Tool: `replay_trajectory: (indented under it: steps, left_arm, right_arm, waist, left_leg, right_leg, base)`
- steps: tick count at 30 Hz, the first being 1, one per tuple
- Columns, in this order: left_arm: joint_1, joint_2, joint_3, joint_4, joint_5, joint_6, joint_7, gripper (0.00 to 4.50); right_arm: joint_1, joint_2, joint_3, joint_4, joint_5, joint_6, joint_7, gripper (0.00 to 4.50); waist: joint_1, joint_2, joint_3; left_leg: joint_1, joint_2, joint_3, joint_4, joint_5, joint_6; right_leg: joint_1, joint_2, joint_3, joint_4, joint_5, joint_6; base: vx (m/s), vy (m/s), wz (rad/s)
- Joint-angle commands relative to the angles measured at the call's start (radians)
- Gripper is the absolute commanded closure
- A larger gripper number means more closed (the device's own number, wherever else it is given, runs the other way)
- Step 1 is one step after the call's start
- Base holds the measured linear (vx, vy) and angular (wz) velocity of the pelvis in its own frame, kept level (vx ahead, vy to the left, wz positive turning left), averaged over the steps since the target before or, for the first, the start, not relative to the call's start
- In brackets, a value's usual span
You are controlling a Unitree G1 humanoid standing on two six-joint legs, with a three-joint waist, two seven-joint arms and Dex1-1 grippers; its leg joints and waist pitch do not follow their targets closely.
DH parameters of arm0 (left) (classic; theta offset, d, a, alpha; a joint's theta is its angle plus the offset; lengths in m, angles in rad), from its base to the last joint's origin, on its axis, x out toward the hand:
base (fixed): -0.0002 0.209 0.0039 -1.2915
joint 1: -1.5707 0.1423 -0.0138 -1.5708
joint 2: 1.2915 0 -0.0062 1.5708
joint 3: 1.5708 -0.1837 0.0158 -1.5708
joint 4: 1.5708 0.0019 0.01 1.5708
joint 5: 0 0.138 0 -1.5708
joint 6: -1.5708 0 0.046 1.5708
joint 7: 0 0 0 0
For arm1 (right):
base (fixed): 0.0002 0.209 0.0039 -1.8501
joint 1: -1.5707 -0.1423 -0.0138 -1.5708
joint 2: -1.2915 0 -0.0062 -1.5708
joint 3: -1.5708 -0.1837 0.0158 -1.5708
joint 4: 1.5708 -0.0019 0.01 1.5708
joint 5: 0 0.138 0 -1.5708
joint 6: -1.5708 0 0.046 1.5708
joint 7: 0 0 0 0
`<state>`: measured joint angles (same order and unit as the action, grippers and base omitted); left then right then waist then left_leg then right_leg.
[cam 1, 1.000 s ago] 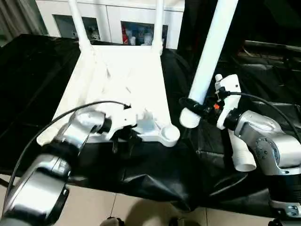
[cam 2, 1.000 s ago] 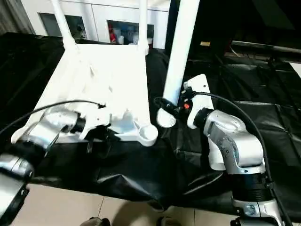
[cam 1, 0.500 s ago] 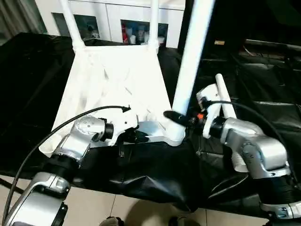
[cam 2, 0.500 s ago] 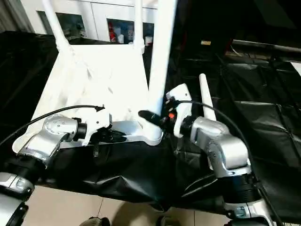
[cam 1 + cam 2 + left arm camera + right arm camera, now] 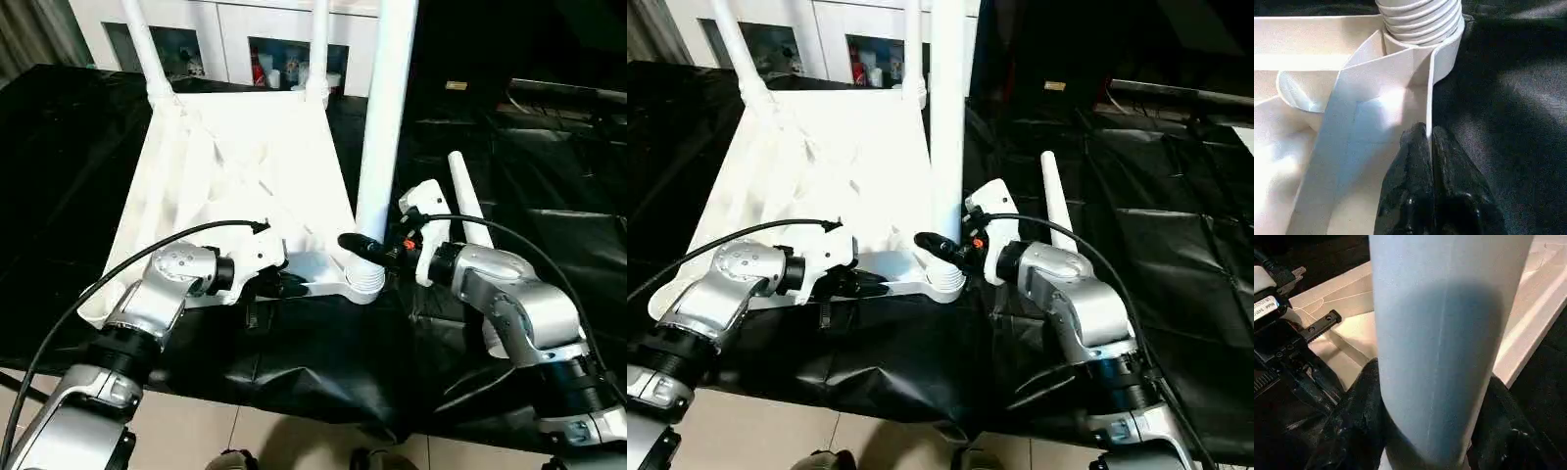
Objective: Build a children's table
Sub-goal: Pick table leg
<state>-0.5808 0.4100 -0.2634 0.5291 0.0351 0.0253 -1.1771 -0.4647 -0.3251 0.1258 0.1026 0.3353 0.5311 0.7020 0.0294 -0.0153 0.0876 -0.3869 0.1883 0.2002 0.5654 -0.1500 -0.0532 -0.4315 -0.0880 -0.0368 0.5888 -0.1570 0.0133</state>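
The white tabletop point(image 5: 235, 186) lies upside down on the black cloth, ribs up. Two legs point(image 5: 147, 49) point(image 5: 315, 49) stand in its far corner sockets. A third leg point(image 5: 384, 117) stands upright with its ribbed end point(image 5: 1420, 19) in the near right socket; my right gripper point(image 5: 367, 250) is shut on it low down, a finger point(image 5: 1359, 401) on each side. My left gripper point(image 5: 1427, 142) is shut on the tabletop's thin near rim, just left of that socket. A fourth leg point(image 5: 468, 201) lies loose on the cloth, behind my right arm.
Black cloth point(image 5: 323, 362) drapes over the work surface and hangs past its near edge above the tiled floor. A white cabinet point(image 5: 265, 39) with open shelves stands behind the tabletop. A black cable point(image 5: 147, 245) arcs over my left forearm.
My right gripper has carried the leg leftward from beside the tabletop and stood it upright in the near right socket. My left gripper has kept its hold on the rim.
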Motion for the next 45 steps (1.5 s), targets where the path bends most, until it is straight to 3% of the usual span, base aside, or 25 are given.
replay_trajectory:
  steps: [1,5,12,16,23,28,32,37,38,42,45]
  left_arm:
    - [0.031,-0.012,0.017,0.012,-0.018,0.018,0.037,4.50]
    - [0.035,-0.006,0.012,0.001,-0.016,0.019,0.033,4.50]
    - [0.040,-0.003,0.015,-0.026,-0.025,0.034,0.029,4.50]
    - [0.030,-0.006,0.028,-0.022,-0.034,0.036,0.039,4.50]
    - [0.028,-0.009,0.034,-0.018,-0.033,0.035,0.053,4.50]
    - [0.023,-0.008,0.034,-0.013,-0.029,0.030,0.057,4.50]
    - [0.020,-0.006,0.035,-0.009,-0.026,0.027,0.057,4.50]
    - [0.021,-0.006,0.036,-0.010,-0.023,0.028,0.062,4.50]
    - [0.026,-0.001,0.032,-0.014,-0.020,0.028,0.055,4.50]
    - [0.031,0.015,0.020,-0.018,-0.015,0.024,0.034,4.50]
    - [0.030,0.026,0.011,-0.019,-0.012,0.024,0.014,4.50]
  right_arm:
    - [0.005,0.007,0.011,0.045,-0.013,0.002,0.002,2.66]
    - [-0.003,0.021,0.009,0.082,-0.016,-0.014,0.006,2.66]
    - [0.016,0.041,-0.030,0.138,0.007,-0.052,0.010,2.66]
    - [0.078,0.056,-0.076,0.140,0.037,-0.078,0.002,2.66]
    - [0.176,0.094,-0.091,0.144,0.029,-0.168,-0.028,2.66]
    - [0.236,0.105,-0.055,0.145,-0.048,-0.294,-0.063,2.66]
    - [0.251,0.103,-0.027,0.133,-0.097,-0.343,-0.079,2.66]
    - [0.249,0.098,-0.004,0.124,-0.116,-0.365,-0.069,2.66]
    - [0.244,0.094,0.005,0.122,-0.111,-0.356,-0.056,2.66]
    - [0.223,0.070,0.036,0.130,-0.109,-0.328,-0.005,2.66]
    - [0.202,0.041,0.060,0.143,-0.107,-0.298,0.050,2.66]
  waist:
    - [0.001,-0.013,-0.054]
    - [-0.002,-0.018,-0.054]
    - [-0.006,-0.016,-0.054]
    - [-0.003,-0.012,-0.058]
    - [0.004,-0.004,-0.059]
    - [0.003,0.000,-0.057]
    - [0.000,0.000,-0.052]
    - [-0.002,-0.001,-0.052]
    - [-0.004,-0.009,-0.051]
    - [-0.003,-0.008,-0.051]
    - [-0.005,-0.014,-0.050]
  left_leg:
    - [0.017,0.033,-0.015,-0.066,-0.312,0.020]
    - [0.016,0.033,-0.016,-0.067,-0.317,0.020]
    - [0.018,0.034,-0.016,-0.068,-0.334,0.015]
    - [0.018,0.034,-0.015,-0.067,-0.322,0.019]
    - [0.020,0.034,-0.014,-0.070,-0.337,0.014]
    - [0.019,0.035,-0.016,-0.074,-0.349,0.013]
    - [0.020,0.034,-0.019,-0.077,-0.388,0.006]
    - [0.019,0.035,-0.021,-0.081,-0.391,0.009]
    - [0.019,0.035,-0.019,-0.081,-0.397,0.012]
    - [0.020,0.035,-0.020,-0.080,-0.392,0.019]
    - [0.017,0.034,-0.018,-0.079,-0.377,0.027]
  right_leg:
    - [0.040,-0.042,0.035,-0.079,-0.384,-0.162]
    - [0.039,-0.043,0.034,-0.080,-0.403,-0.154]
    - [0.037,-0.042,0.035,-0.081,-0.398,-0.161]
    - [0.040,-0.041,0.035,-0.079,-0.354,-0.174]
    - [0.039,-0.041,0.034,-0.081,-0.343,-0.180]
    - [0.040,-0.040,0.033,-0.082,-0.350,-0.177]
    - [0.035,-0.041,0.032,-0.091,-0.432,-0.149]
    - [0.037,-0.040,0.032,-0.091,-0.420,-0.146]
    - [0.035,-0.039,0.032,-0.093,-0.422,-0.145]
    - [0.036,-0.042,0.033,-0.093,-0.434,-0.143]
    - [0.037,-0.042,0.034,-0.092,-0.427,-0.145]
  base:
    - [0.000,0.000,0.00]
    - [0.000,0.000,0.00]
    - [0.000,0.000,0.00]
    - [0.000,0.000,0.00]
    - [0.000,0.000,0.00]
    - [0.000,0.000,0.00]
    - [0.000,0.000,0.00]
    - [0.000,0.000,0.00]
    - [0.000,0.000,0.00]
    - [0.000,0.000,0.00]
    - [0.000,0.000,0.00]
